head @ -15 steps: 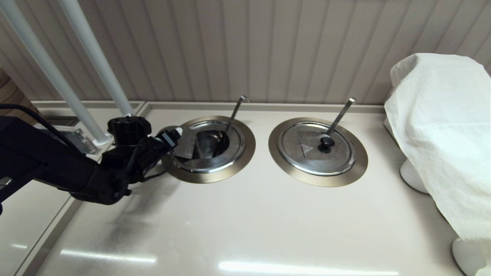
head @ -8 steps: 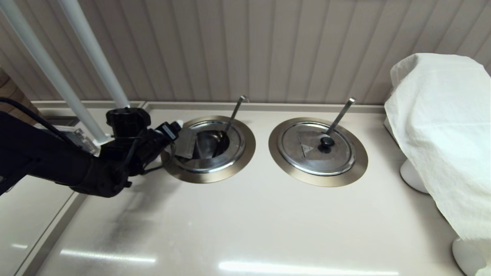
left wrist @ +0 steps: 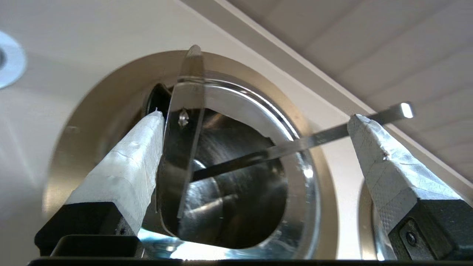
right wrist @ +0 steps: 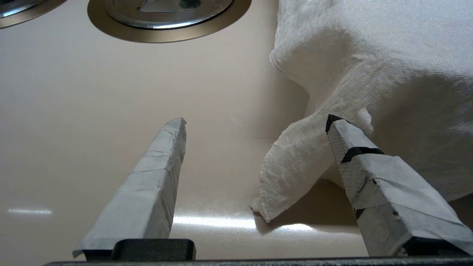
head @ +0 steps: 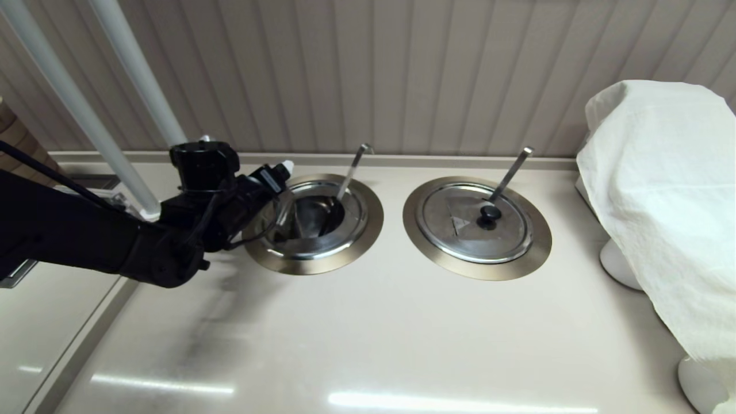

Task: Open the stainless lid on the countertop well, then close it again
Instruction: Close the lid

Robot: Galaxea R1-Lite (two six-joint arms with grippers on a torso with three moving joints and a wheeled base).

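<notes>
Steel lid (left wrist: 181, 147) stands on edge in the countertop well (head: 368, 230), beside the left claw (left wrist: 255, 122), fingers spread apart.

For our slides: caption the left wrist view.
Open left gripper around the stainless lid, tipped upright in the countertop well.

Steel, bronze, beige and white tones

A brushed bronze tone is seen on the countertop well (head: 315, 263) rim, mirror silver on the tilted stainless lid (left wrist: 181, 147). A black knob and faint triangular mark are shown on the twin lid (head: 454, 230). The surface (head: 368, 333) is glossy beige, the draped cloth (head: 661, 190) white, the left gripper (left wrist: 255, 122) fingers wrapped in pale grey tape.
</notes>
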